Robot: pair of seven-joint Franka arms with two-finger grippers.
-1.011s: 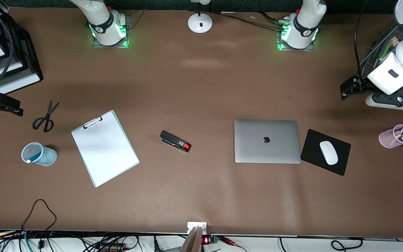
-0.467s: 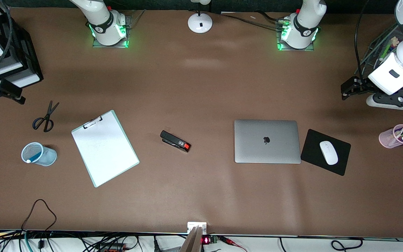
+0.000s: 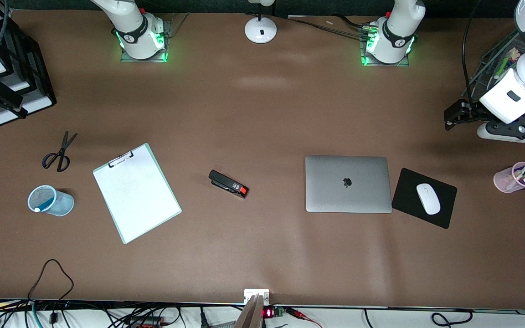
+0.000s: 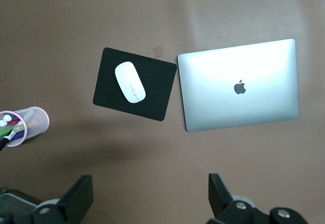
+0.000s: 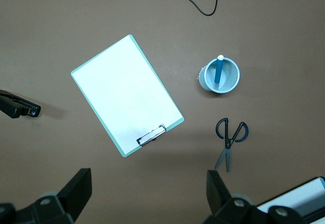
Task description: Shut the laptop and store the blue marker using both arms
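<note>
The silver-grey laptop [image 3: 348,184] lies shut on the table, apple logo up; it also shows in the left wrist view [image 4: 238,91]. The blue marker [image 3: 46,201] stands white end up in a blue mesh cup [image 3: 64,203] at the right arm's end, and shows in the right wrist view [image 5: 219,71]. My left gripper [image 3: 450,119] is open and empty, high over the table at the left arm's end; its fingers [image 4: 76,198] frame bare table. My right gripper [image 3: 0,100] is open and empty, up by the black paper tray; its fingers [image 5: 76,188] frame bare table.
A clipboard [image 3: 136,192] and a black stapler [image 3: 228,183] lie between cup and laptop, and scissors by the cup. A black mouse pad [image 3: 406,196] with a white mouse [image 3: 428,198] sits beside the laptop. A pink cup of pens [image 3: 508,180], a black tray stack [image 3: 25,77] and a lamp base [image 3: 260,29] stand at the edges.
My right gripper has moved away from the scissors toward the black tray stack and the robots' side of the table. The left arm has barely moved. Nothing on the table has shifted.
</note>
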